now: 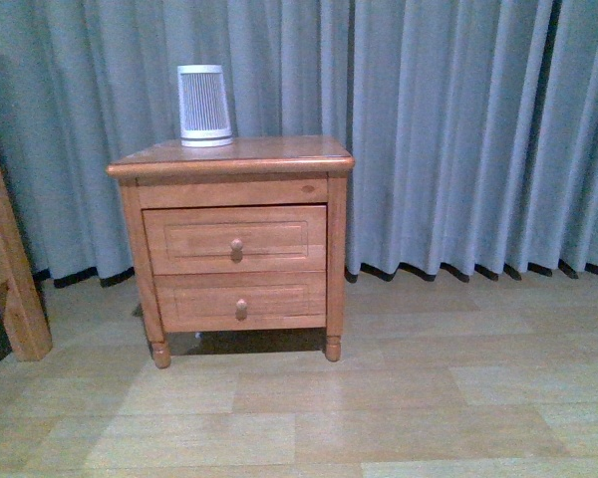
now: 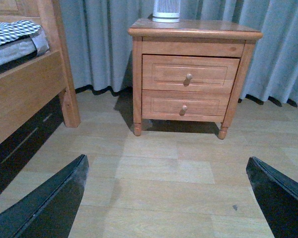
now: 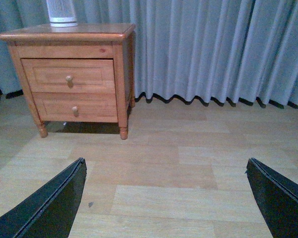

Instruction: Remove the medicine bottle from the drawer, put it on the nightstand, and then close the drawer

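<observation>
The nightstand [image 1: 279, 153] stands against the grey curtain; it also shows in the left wrist view [image 2: 203, 27] and the right wrist view [image 3: 89, 29]. Its upper drawer [image 1: 179, 239] is shut, with a round knob [image 1: 236, 245]; the drawer also shows in both wrist views [image 2: 164, 72] [image 3: 44, 74]. The medicine bottle is hidden. My left gripper [image 2: 166, 198] is open and empty above the floor, well back from the nightstand. My right gripper [image 3: 166, 198] is open and empty, back and to the right of it. Neither arm shows in the front view.
A large white ribbed cylindrical device [image 1: 203, 105] stands on the nightstand top at the back left. The lower drawer [image 1: 189, 299] is shut. A wooden bed frame leg [image 1: 10, 289] stands at the left, with bedding [image 2: 15, 34] above. Pale plank floor [image 1: 399, 398] lies in front.
</observation>
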You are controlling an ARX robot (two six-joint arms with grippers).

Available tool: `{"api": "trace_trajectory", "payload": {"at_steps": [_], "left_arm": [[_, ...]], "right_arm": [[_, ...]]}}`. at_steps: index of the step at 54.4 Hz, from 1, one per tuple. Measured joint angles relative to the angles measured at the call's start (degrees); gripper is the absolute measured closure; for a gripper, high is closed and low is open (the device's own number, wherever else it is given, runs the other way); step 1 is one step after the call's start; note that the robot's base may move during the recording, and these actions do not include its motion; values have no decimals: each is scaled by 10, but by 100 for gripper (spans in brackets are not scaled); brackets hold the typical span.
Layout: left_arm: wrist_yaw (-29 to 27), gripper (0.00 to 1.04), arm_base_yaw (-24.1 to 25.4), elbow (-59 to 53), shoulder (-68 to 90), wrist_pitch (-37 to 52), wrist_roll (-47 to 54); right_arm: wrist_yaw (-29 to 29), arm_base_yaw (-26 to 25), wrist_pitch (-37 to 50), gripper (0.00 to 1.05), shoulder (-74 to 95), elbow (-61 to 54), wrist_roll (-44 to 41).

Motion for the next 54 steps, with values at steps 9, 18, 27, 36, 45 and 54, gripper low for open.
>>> {"api": "trace_trajectory", "payload": {"at_steps": [9, 18, 27, 36, 45, 54], "left_arm": [[0, 7, 0, 0, 0, 0, 0], [0, 7, 0, 0, 0, 0, 0], [0, 7, 0, 0, 0, 0, 0], [0, 7, 0, 0, 0, 0, 0], [0, 7, 0, 0, 0, 0, 0], [0, 7, 0, 0, 0, 0, 0]], "right_arm": [[0, 0, 0, 7, 0, 0, 0], [0, 0, 0, 7, 0, 0, 0], [0, 0, 0, 7, 0, 0, 0], [0, 0, 0, 7, 0, 0, 0], [0, 0, 0, 7, 0, 0, 0], [0, 0, 0, 7, 0, 0, 0]]}}
